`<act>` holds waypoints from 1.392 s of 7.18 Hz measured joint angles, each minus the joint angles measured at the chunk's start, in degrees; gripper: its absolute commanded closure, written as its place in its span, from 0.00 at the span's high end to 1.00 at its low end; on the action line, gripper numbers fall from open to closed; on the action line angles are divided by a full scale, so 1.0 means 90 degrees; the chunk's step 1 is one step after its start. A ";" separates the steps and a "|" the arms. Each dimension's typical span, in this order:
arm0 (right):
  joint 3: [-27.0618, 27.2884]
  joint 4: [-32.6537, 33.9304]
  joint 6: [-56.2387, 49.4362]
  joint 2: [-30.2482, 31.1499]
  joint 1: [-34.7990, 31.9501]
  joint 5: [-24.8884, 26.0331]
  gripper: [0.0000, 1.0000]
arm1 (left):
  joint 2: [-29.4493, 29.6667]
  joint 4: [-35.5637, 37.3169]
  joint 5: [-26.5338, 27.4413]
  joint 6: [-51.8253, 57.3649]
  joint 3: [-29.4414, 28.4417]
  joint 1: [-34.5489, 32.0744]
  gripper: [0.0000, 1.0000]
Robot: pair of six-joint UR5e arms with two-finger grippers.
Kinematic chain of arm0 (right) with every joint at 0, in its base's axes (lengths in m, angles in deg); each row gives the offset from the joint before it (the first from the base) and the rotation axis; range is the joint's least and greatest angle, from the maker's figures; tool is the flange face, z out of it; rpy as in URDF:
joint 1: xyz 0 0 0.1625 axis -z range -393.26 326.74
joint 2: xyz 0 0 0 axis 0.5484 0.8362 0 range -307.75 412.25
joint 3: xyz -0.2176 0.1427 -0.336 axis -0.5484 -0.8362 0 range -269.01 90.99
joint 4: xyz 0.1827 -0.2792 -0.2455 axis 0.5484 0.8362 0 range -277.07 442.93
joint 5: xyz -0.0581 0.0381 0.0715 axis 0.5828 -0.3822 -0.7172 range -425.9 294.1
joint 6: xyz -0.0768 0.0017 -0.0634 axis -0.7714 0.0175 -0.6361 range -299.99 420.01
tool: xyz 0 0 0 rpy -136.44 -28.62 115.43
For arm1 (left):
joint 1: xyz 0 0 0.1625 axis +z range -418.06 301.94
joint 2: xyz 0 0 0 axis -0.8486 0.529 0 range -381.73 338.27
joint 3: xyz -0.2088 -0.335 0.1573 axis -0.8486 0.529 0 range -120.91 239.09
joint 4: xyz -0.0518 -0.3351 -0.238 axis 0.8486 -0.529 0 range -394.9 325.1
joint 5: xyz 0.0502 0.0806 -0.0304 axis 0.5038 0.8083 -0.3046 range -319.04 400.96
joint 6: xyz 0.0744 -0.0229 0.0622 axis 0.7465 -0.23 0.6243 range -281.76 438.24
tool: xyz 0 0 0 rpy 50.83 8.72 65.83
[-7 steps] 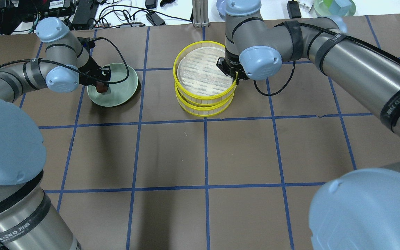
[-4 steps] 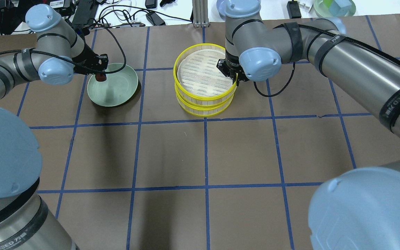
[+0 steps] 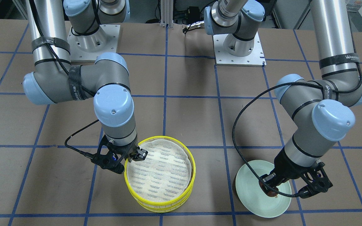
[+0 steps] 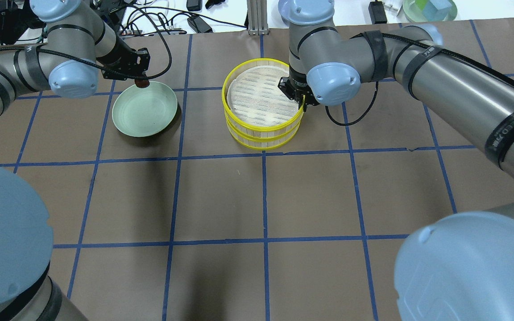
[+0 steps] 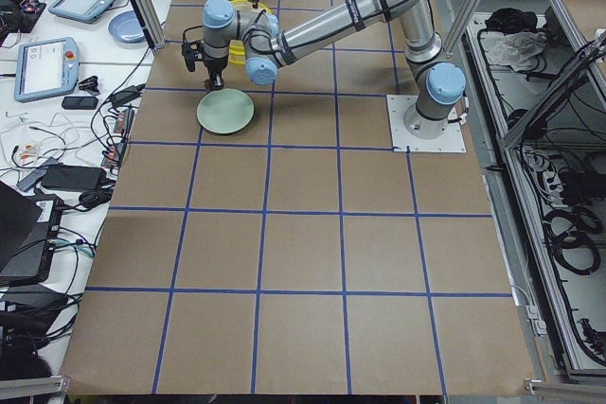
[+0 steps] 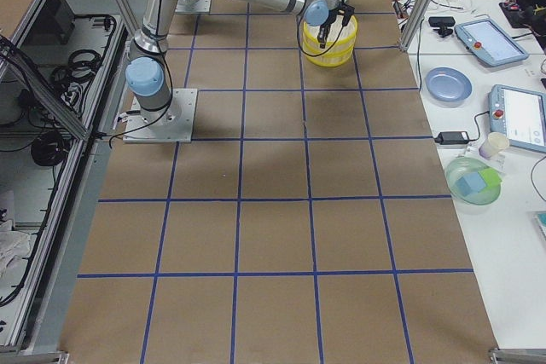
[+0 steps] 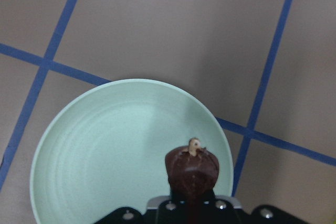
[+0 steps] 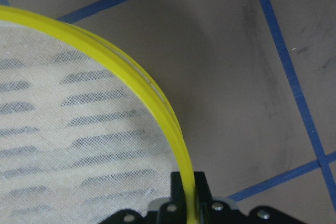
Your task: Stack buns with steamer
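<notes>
Arms reach in from both sides of the overhead view. The left arm enters at the left edge, its forearm runs toward the upper left, and its wrist bends so the left gripper (image 4: 140, 79) points down at the upper rim of the green plate (image 4: 150, 120); in the front-facing view this arm sits at the lower right, its wrist slanted down and to the left. Its fingers are clamped on the maroon bun (image 7: 192, 167), which has a small pale nub on top; the wrist view shows the bun hanging above the plate, inside the lower right part of the rim.

The right arm comes from the right edge of the overhead view; its long forearm slants up and to the left, and the wrist folds straight down at the right side of the steamer. The right gripper (image 8: 189, 195) is pinched on the yellow rim of the upper tier (image 4: 261, 127), one finger inside and one outside; that tier sits over the lower tier (image 4: 261, 143), near the top centre of the brown table (image 4: 221, 200). Its cloth-lined floor is bare.
</notes>
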 measured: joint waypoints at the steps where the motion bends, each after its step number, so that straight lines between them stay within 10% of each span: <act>1: -0.0001 0.0077 -0.0012 -0.0005 0.0000 0.0001 0.43 | -0.0067 -0.0002 -0.0021 -0.0291 -0.0009 -0.0139 0.00; 6: -0.0053 0.0045 -0.0576 0.0389 0.0134 0.0037 0.80 | -0.0270 0.0111 -0.0712 -0.2066 -0.0011 -0.1191 0.00; 7: -0.0050 -0.0356 -0.0906 0.0752 0.0258 0.0022 0.83 | -0.0226 0.0175 -0.0832 -0.2465 -0.0002 -0.1512 0.27; 8: -0.0039 -0.0819 -0.1329 0.1201 0.0431 0.0014 0.94 | -0.0146 0.0240 -0.0968 -0.2837 0.0007 -0.1833 0.95; 10: -0.0021 -0.1812 -0.2421 0.2113 0.0966 0.0011 1.00 | -0.0050 0.0380 -0.1166 -0.3262 0.0021 -0.2190 1.00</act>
